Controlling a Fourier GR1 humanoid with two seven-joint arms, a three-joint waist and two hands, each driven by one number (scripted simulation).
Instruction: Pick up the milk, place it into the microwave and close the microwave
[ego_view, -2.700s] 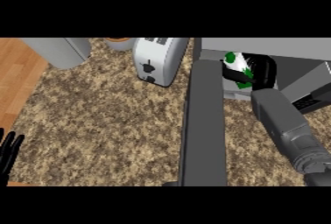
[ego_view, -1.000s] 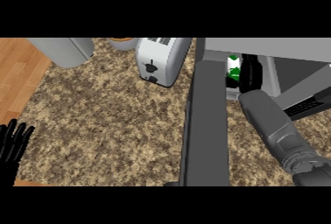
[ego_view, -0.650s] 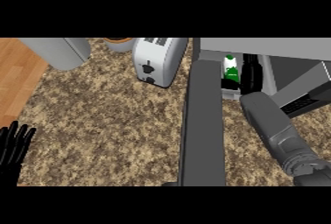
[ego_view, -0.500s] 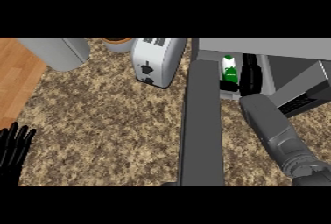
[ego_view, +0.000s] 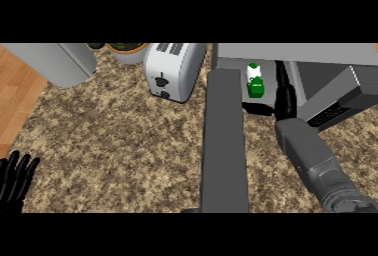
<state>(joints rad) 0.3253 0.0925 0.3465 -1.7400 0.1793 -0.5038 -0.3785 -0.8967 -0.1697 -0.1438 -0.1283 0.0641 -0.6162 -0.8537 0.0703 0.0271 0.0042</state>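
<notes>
The milk (ego_view: 255, 82) lies on its side inside the microwave (ego_view: 325, 75), near the front of the opening, so by my reckoning the picking and placing are done. My right hand (ego_view: 285, 95) is just beside the carton on its right, reaching into the opening; I judge it apart from the milk, though the gap is narrow and I cannot be sure. What is left is closing the door (ego_view: 224, 145), which stands wide open and reaches across the counter (ego_view: 118, 140) toward me.

My right hand shows only as a dark, narrow shape edge-on, so I cannot tell whether its fingers are spread or curled. The inside of the microwave is mostly cut off by its top. My left hand (ego_view: 15, 177) rests at the lower left edge, fingers straight and upward, partly out of view. A toaster (ego_view: 173, 70) stands left of the door.
</notes>
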